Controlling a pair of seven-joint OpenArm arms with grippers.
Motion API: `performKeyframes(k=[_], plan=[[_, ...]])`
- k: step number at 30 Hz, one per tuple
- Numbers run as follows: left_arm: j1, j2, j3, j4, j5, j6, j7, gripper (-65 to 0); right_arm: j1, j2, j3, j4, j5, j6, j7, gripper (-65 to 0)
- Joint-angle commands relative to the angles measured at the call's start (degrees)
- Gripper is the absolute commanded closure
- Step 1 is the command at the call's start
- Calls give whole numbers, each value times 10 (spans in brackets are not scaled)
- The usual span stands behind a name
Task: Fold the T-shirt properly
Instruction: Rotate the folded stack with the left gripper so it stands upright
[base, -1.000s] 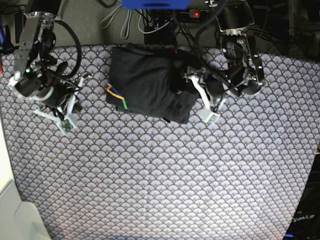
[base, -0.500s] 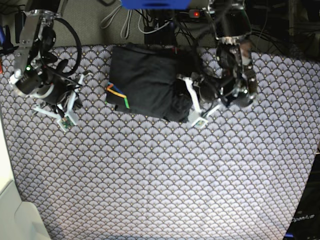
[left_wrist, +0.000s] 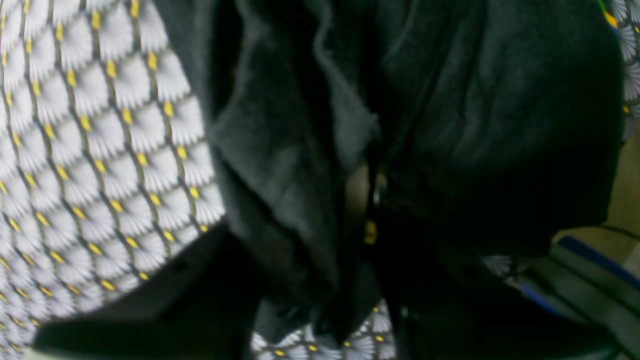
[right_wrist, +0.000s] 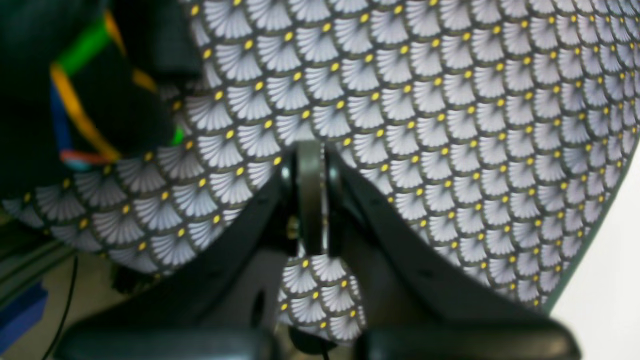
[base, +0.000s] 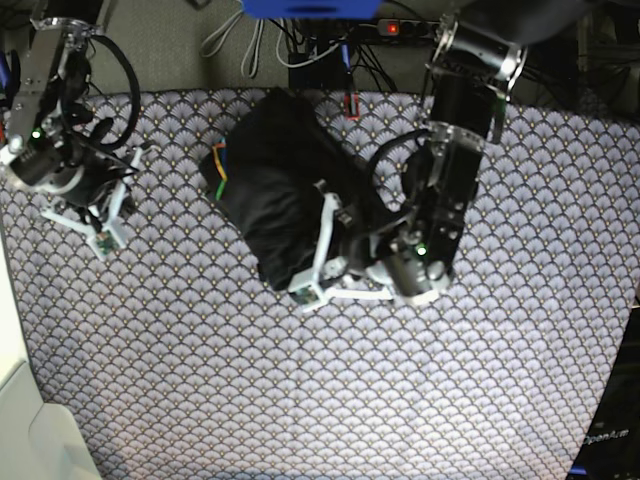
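Shirt (base: 280, 190) got dragged and rotated across the tabletop (base: 300, 380) by the left tool (base: 315, 270) clenched on it, right tool (right_wrist: 310, 195) pinched empty.

Left fingers (left_wrist: 370, 200) (wrist view) buried in blurred T-shirt (left_wrist: 490, 125) folds

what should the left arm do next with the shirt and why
Probably carry the pinched edge on across the bundle, then let go. The left gripper is closed on a fold of the T-shirt, which lies bunched and skewed on the tablecloth. The right gripper is shut and clear of it.
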Motion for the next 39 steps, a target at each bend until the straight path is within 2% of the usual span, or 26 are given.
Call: performKeyframes(k=[1,4,8,11,15,19,24,29,31,36,39], plan=[[-28,5,18,10,10,1,-8,-5,6,7,20,9,0,2,6,0],[-50,9,92,8,79,1,-25,-5,6,7,59,9,-2,2,6,0],[-67,9,195,-40,169,1,-88,-5,8,7,115,9,-2,2,6,0],[-74,9,260,-65,185,1,-139,-5,7,7,132,10,-2,2,6,0],[-106,11,312,-90,186,1,-182,-5,6,7,147,10,-3,2,6,0],[-144,31,326,-135,186,1,-208,-5,-5,6,164,10,-2,2,5,0],[-187,51,337,-211,186,1,-270,-4,-17,6,164,10,-1,2,6,0],[-210,74,369,-270,187,1,-286,-4,-33,6,164,11,-1,2,6,0],[-210,82,368,-279,211,1,-287,-4,-35,6,164,11,-1,2,6,0],[-193,90,367,-280,318,1,-287,-5,-43,7,164,11,-1,2,6,0],[-189,90,367,-273,352,1,-287,-17,-43,7,162,11,-1,2,6,0]])
